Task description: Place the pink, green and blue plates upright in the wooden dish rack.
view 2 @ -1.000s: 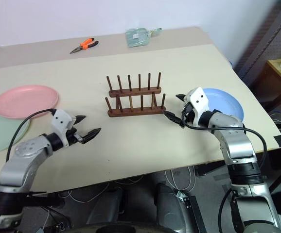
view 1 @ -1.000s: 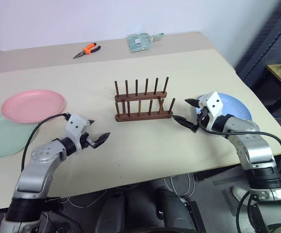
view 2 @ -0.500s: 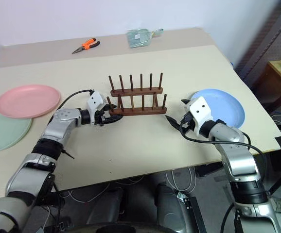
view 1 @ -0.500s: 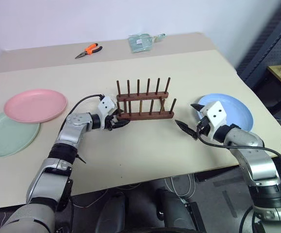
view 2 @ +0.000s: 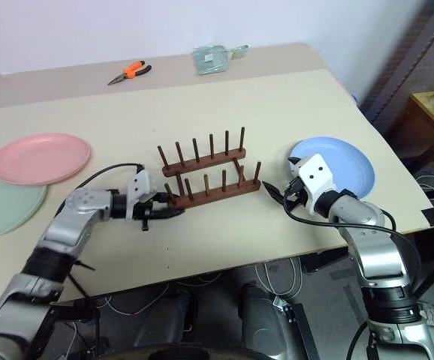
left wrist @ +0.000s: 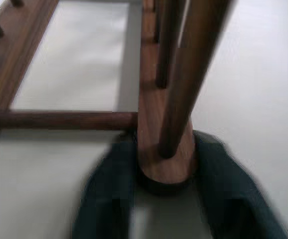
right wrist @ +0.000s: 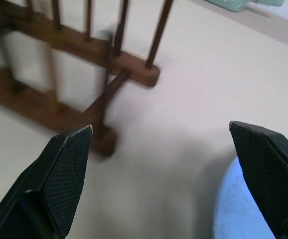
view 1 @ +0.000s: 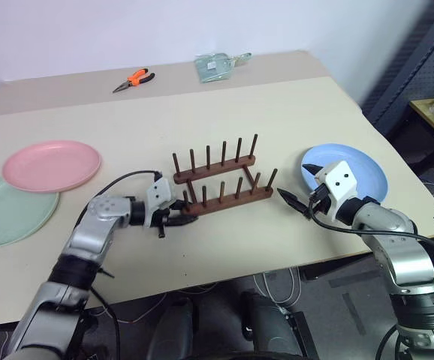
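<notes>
While the left gripper (view 1: 173,218) now pinches the near-left end of the wooden dish rack (view 1: 222,184), its two fingers closed around the end of the front rail as the left wrist view shows, the rack itself has been dragged and turned: a second ago it sat square to the table edge, and now it lies skewed, its left end pulled toward the robot and its right end shifted a little the same way. A second ago this hand hung free over bare table with its fingers spread; it has since reached in and taken the rail. My reading is that the rack is being repositioned before any plate is loaded, since all three plates still lie flat and none stands between the dowels. The right gripper (view 1: 296,184) hangs with its fingers spread wide and holding nothing, just beside the rack's right end and at the near edge of the blue plate (view 1: 352,163), which rests flat on the table's right side. The pink plate (view 1: 51,164) lies far left, overlapping the green plate (view 1: 3,212) beneath it. Orange-handled pliers (view 1: 134,77) and a translucent green dustpan sit at the far edge, well apart from the work. Nothing blocks the rack's slots.
</notes>
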`<state>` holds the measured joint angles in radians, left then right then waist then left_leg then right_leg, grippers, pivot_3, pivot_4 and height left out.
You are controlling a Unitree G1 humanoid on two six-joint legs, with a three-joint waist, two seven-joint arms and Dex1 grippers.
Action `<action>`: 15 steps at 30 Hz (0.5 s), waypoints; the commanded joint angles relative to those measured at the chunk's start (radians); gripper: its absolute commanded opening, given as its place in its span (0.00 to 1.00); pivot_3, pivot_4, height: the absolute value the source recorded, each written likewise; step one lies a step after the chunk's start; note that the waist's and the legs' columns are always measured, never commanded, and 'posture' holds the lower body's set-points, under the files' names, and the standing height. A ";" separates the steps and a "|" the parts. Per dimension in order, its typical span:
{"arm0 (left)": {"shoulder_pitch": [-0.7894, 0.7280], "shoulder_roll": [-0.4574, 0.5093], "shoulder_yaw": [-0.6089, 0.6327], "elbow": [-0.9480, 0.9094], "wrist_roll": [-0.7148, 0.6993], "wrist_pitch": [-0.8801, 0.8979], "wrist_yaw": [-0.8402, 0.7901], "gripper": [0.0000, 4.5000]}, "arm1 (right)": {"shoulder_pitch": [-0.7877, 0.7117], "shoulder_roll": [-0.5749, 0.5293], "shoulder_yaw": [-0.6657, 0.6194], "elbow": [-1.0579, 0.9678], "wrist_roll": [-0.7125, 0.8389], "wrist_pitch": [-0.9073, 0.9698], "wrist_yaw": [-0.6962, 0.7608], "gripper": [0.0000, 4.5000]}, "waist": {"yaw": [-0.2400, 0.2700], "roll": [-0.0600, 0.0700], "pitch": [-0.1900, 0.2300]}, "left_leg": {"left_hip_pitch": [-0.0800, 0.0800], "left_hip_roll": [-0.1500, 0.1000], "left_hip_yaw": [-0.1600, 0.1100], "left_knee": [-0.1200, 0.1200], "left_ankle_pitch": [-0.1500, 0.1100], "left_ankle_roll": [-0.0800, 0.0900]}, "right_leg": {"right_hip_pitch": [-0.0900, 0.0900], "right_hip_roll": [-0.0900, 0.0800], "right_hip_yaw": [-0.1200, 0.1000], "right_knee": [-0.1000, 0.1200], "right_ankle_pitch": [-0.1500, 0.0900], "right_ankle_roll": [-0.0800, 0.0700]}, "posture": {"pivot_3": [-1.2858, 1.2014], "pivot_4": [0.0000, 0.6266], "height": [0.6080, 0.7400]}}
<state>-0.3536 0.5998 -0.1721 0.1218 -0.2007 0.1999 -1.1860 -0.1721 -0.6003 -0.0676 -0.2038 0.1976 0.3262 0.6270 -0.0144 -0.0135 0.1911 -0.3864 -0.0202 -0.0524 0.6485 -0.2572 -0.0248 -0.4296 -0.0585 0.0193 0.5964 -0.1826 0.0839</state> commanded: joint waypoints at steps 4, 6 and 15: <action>0.069 0.081 0.026 -0.046 0.047 0.058 0.074 0.99 | 0.012 -0.055 -0.041 -0.004 0.012 -0.029 0.052 1.00 | 0.001 0.000 0.000 | 0.000 0.000 0.000 0.000 0.000 0.000 | 0.000 0.000 0.000 0.000 -0.001 0.001 | 0.52 0.24 0.99; 0.114 0.118 0.063 -0.070 0.033 0.099 0.099 1.00 | 0.047 -0.090 -0.060 -0.029 0.045 -0.011 0.104 0.88 | -0.002 0.000 0.000 | 0.000 0.000 0.000 0.000 0.000 0.000 | 0.000 0.000 0.000 0.000 -0.001 0.002 | 0.52 0.24 0.99; 0.383 0.061 0.076 -0.495 -0.160 0.360 0.213 0.24 | 0.105 -0.086 0.139 -0.124 -0.012 0.006 0.165 0.03 | -0.021 0.003 -0.002 | 0.009 0.005 0.001 -0.002 -0.005 0.007 | 0.004 0.002 0.003 0.000 -0.004 0.001 | 0.52 0.24 0.99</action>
<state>0.0209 0.6792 -0.0379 -0.3267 -0.3392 0.5150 -0.9976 -0.0392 -0.6988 0.0571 -0.3148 0.2071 0.3542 0.8092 -0.0355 -0.0105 0.1892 -0.3775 -0.0166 -0.0513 0.6471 -0.2620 -0.0174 -0.4248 -0.0567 0.0218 0.5964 -0.1871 0.0850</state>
